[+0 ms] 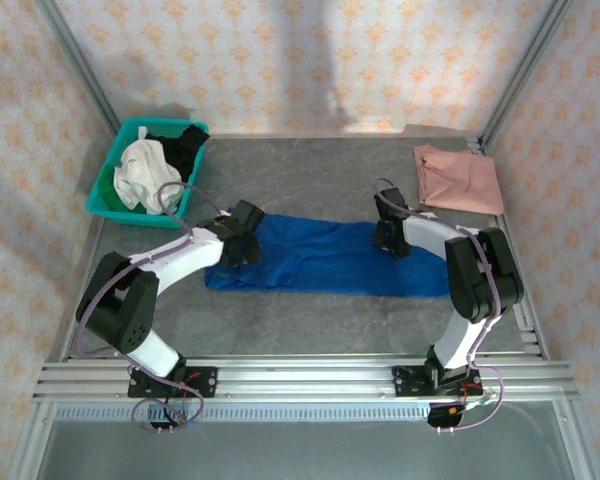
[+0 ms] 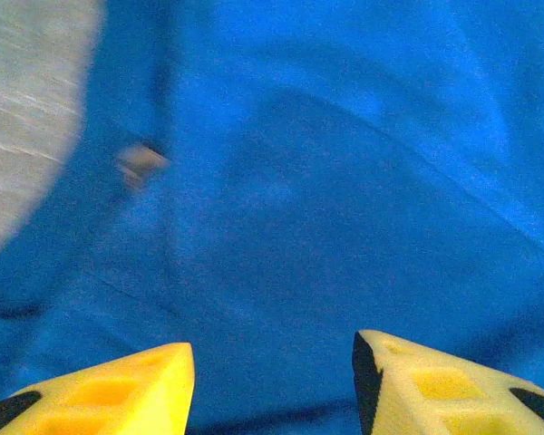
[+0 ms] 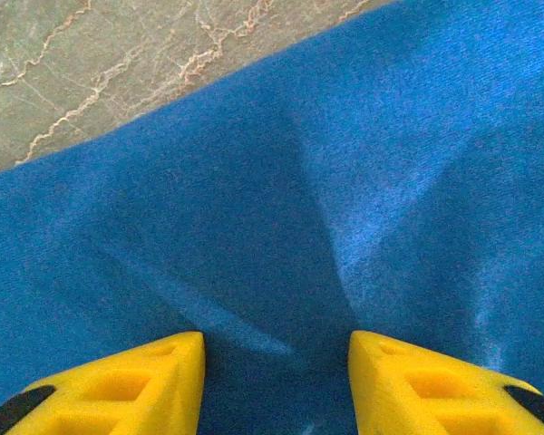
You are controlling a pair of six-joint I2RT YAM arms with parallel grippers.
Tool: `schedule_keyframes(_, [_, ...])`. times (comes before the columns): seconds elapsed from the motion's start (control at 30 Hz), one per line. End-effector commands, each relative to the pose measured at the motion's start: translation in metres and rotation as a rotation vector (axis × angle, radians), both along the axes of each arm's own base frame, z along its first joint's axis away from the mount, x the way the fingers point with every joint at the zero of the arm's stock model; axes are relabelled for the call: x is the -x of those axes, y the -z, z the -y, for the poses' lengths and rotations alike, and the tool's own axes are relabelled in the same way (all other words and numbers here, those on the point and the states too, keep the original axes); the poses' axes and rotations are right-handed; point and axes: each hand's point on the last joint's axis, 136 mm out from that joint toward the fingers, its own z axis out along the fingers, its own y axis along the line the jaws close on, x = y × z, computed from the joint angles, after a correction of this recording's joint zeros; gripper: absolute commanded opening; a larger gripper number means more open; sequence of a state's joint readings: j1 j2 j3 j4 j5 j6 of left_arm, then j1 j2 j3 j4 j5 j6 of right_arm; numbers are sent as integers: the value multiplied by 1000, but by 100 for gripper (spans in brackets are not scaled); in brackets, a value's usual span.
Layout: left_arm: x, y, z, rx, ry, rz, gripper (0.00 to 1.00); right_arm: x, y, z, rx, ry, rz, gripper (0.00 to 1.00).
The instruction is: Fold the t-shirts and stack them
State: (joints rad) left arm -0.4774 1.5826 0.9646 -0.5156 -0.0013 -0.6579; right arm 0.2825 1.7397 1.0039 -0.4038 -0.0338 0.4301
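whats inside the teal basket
The teal basket holds a crumpled white cloth and, behind it, a black garment. A green cloth shows beneath the white one, and the basket's floor is covered.

Robot laboratory test cell. A left arm (image 1: 145, 290) and a right arm (image 1: 475, 280) are bolted side by side to aluminium rails (image 1: 300, 378) at the near edge of a stone-patterned table (image 1: 310, 325); loose cables (image 1: 160, 412) hang below the bases; bare metal posts (image 1: 78, 68) frame the corners; walls (image 1: 300, 60) of repeating patterned paper close in three sides; props on the table: a blue tee (image 1: 320, 255), a pink tee (image 1: 458, 178), and a basket (image 1: 105, 195) of clothes.
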Motion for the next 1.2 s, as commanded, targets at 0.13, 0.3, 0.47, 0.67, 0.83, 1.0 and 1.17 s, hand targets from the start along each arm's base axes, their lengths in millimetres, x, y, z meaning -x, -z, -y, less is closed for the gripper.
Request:
schedule_keyframes(0.13, [34, 35, 40, 84, 79, -130, 35, 13, -26, -37, -100, -64, 75, 47])
schedule_keyframes(0.3, [28, 22, 78, 274, 119, -99, 17, 28, -47, -102, -201, -182, 158, 49])
schedule_keyframes(0.47, [21, -2, 102, 413, 152, -60, 16, 52, -42, -168, -355, -270, 180, 48])
schedule_keyframes(0.67, [19, -1, 61, 352, 78, -61, 27, 74, -28, -226, -487, -361, 139, 44])
schedule_keyframes(0.83, [4, -2, 9, 317, -38, -14, 35, 77, -20, -246, -517, -398, 114, 38])
schedule_keyframes(1.0, [-23, 6, -6, 264, -54, -35, 38, 78, -12, -260, -506, -423, 86, 38])
schedule_keyframes(1.17, [-44, 23, -10, 237, -64, -68, 38, 77, -8, -260, -456, -417, 68, 36])
